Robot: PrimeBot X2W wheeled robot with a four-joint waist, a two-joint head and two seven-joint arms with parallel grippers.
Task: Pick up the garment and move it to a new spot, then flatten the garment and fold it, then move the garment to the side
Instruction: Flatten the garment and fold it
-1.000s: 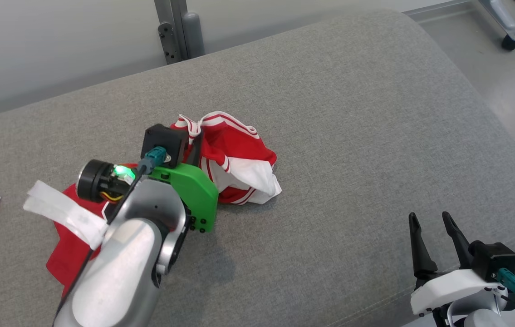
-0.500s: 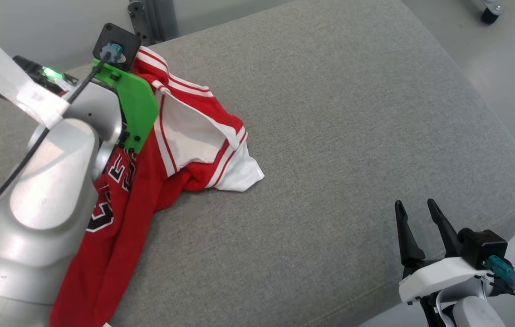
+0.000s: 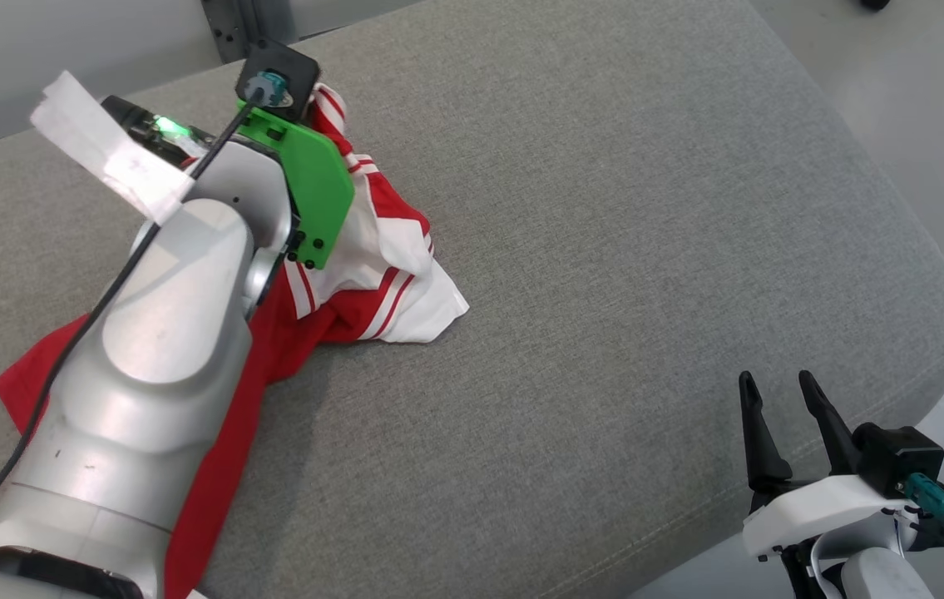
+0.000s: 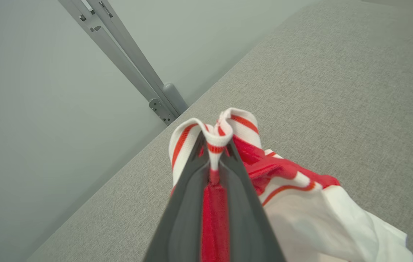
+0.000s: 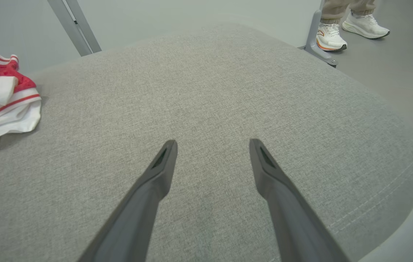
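Red-and-white striped garment hangs bunched, trailing onto grey cushion.

Silver arm wears green bracket, black cable; right pincer is dark-fingered.

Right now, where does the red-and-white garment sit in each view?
Head view: garment left of centre, partly under the left arm.
Left wrist view: garment at centre and lower right, its striped band pinched in the left end effector.
Right wrist view: garment at the left edge.
Shared landmark: grey metal post behind the cushion.
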